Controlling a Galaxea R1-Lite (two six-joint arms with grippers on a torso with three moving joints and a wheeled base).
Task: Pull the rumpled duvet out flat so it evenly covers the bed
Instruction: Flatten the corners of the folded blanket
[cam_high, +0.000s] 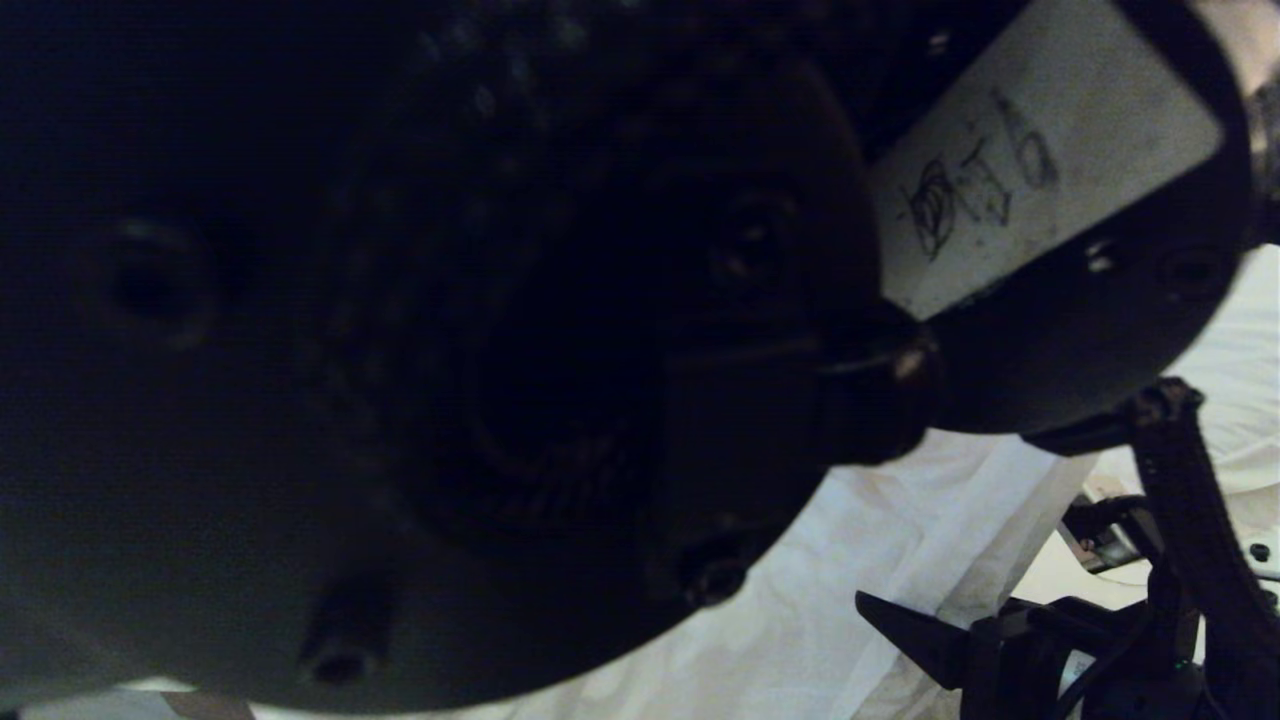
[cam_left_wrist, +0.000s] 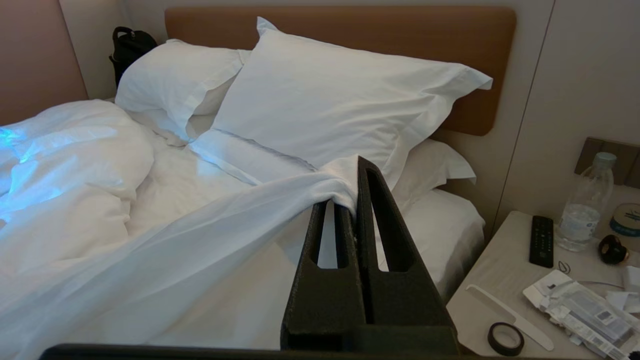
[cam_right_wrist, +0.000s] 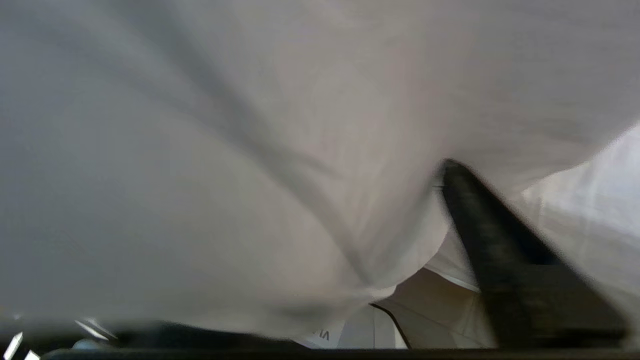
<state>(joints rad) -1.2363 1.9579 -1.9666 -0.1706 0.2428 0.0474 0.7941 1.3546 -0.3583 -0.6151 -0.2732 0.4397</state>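
White bedding shows only at the lower right of the head view; a dark robot part blocks the rest, so you cannot monitor the pull there. In the left wrist view, the left gripper is clenched on a corner of the duvet, drawn taut across the bed before the pillows. In the right wrist view, cloth drapes over the right gripper; its grip cannot be told. Uneven pulling could drag the duvet askew.
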